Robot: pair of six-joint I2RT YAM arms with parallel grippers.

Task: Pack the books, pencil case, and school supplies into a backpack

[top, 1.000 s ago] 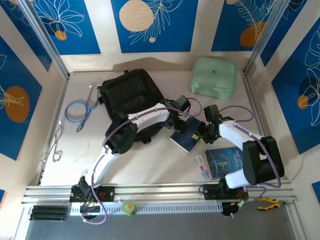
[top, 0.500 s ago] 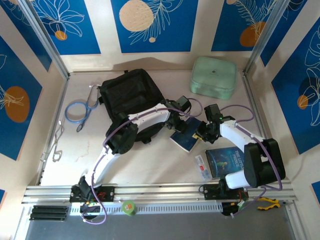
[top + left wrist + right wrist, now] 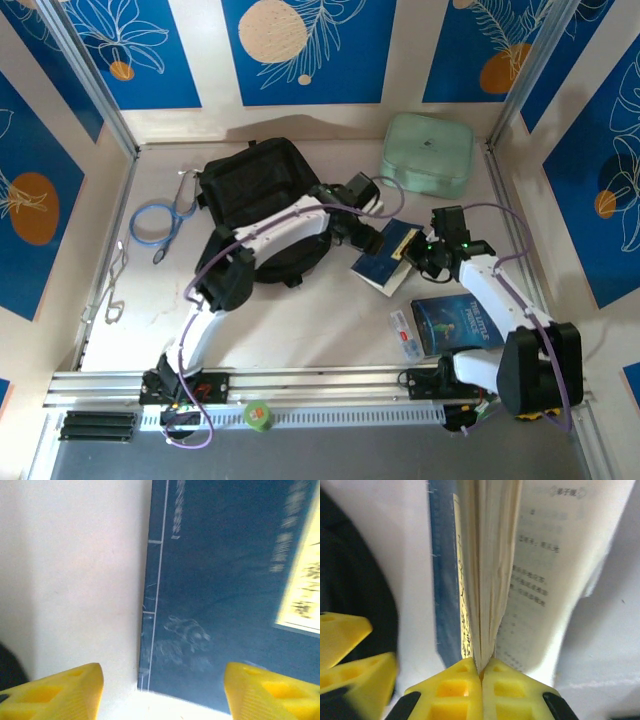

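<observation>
Blue-and-cream patterned panels wall a pale table (image 3: 300, 320), on which the navy book (image 3: 383, 258) is found just beside the backpack (image 3: 255, 190), apparently raised off the surface at its right edge. Its page block is pinched by the right tool (image 3: 480, 672), whose fingers are pressed together on the paper, while one printed page hangs loose to the side. The left tool (image 3: 162, 680) is held over the book's cover with its fingers spread apart and nothing gripped. Nearer the arm bases, the blue book (image 3: 450, 322) and the pencil case (image 3: 403, 333) lie flat side by side, untouched. A yellow edge is seen against the navy cover, but whether it is the yellow book cannot be told. Nothing is judged packed yet, so every item is left to be loaded. A mint-green pouch (image 3: 428, 153) is set at the far edge.
</observation>
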